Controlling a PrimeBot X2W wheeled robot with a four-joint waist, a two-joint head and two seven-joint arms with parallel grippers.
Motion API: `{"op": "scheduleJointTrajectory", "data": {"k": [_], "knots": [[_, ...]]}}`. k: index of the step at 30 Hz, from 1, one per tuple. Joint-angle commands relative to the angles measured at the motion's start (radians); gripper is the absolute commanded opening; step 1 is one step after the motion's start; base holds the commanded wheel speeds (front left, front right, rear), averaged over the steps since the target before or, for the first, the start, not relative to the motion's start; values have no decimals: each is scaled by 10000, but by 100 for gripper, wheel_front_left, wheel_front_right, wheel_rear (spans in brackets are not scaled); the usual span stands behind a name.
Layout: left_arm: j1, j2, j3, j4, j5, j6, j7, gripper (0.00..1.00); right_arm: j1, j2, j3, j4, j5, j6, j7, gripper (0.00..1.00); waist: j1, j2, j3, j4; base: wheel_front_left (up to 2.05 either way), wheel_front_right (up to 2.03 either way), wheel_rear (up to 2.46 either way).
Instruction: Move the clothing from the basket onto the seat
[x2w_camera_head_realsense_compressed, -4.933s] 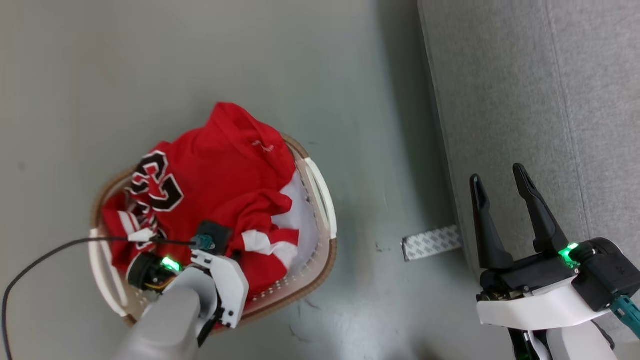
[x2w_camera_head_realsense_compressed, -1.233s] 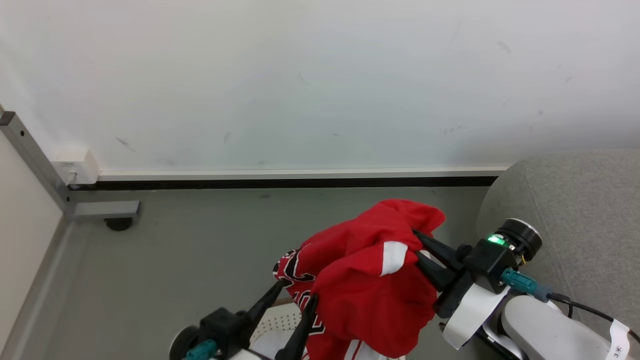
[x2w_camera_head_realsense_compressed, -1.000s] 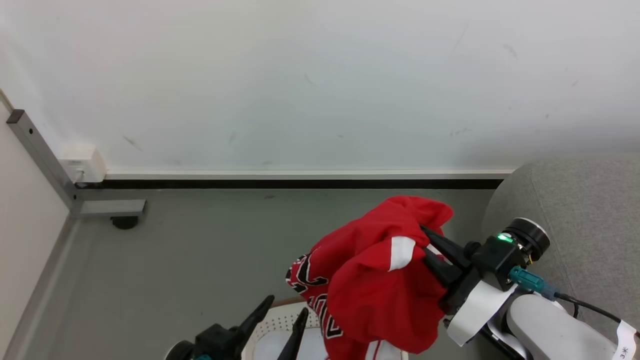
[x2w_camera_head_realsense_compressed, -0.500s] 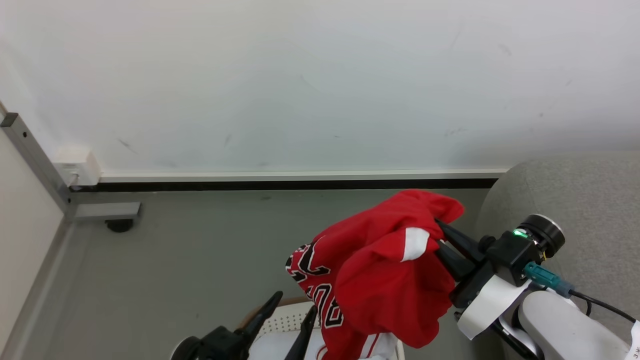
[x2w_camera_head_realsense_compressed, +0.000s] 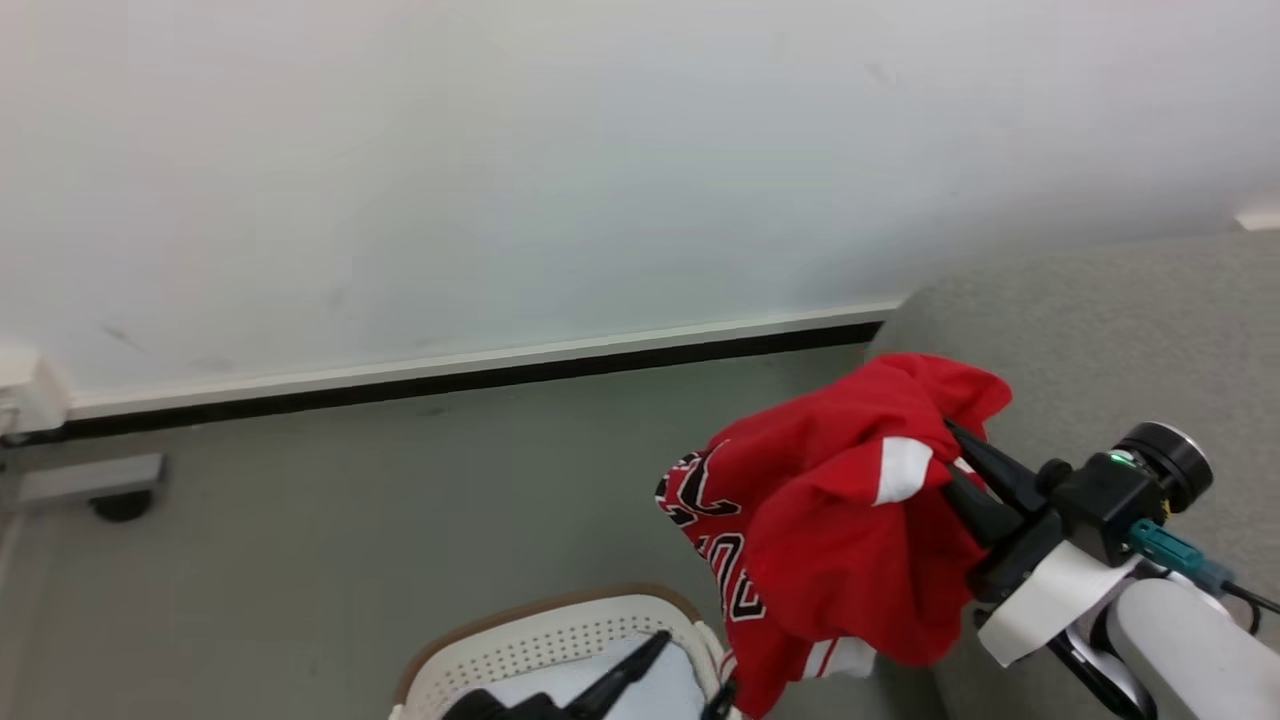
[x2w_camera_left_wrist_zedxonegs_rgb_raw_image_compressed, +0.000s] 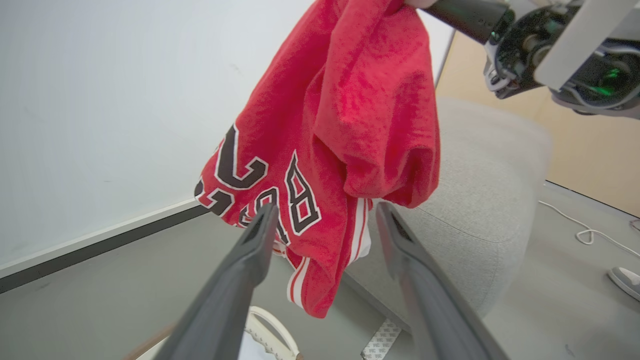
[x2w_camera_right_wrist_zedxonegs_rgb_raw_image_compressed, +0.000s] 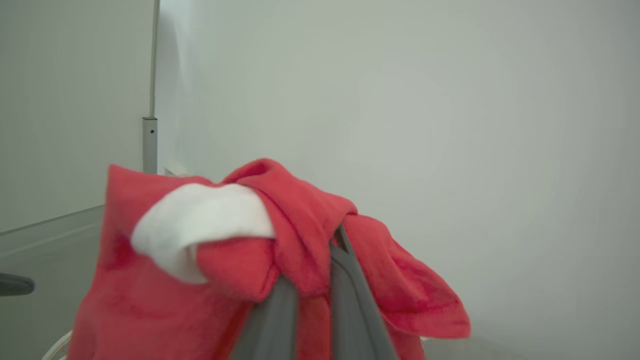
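Black right end effector (x2w_camera_head_realsense_compressed: 950, 452), perhaps teal plug (x2w_camera_head_realsense_compressed: 1165, 546).

Bright, soft, even light; shadows are faint. Motion blur smears the head view. Close to the right wrist camera, the red jersey (x2w_camera_right_wrist_zedxonegs_rgb_raw_image_compressed: 300, 235) is unfocused; the left pincer (x2w_camera_left_wrist_zedxonegs_rgb_raw_image_compressed: 326, 212) blurs toward the bottom edge.

My right claw (x2w_camera_head_realsense_compressed: 955, 455) has its fingertips buried in the folds of the red jersey (x2w_camera_head_realsense_compressed: 830, 540), so I can't see where they pinch. In my right wrist view the cloth is a close blur. The black-and-white lettering is creased and only partly readable. The head view's bottom edge cuts off my left claw (x2w_camera_head_realsense_compressed: 690, 665) and most of the basket (x2w_camera_head_realsense_compressed: 560, 635); its right edge cuts the seat (x2w_camera_head_realsense_compressed: 1080, 340).
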Motion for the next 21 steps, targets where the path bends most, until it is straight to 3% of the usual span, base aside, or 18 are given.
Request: {"op": "scheduleJointTrajectory", "data": {"k": [1,11,21], "knots": [[-212,-102,-180,27,78,-42,-5,100,216,-194,-155,-129,-46,-25,-40,0,0,-1,60,-600,0,0,0],[-661,-316,-430,52,173,-65,-5,100,743,-839,-1169,-798,-89,-25,102,0,0,-1,402,-1589,0,0,0],[-1736,310,-823,-25,187,-79,-6,100,268,-647,-2934,-1091,-253,-25,230,0,0,-1,1928,-1589,0,0,0]]}}
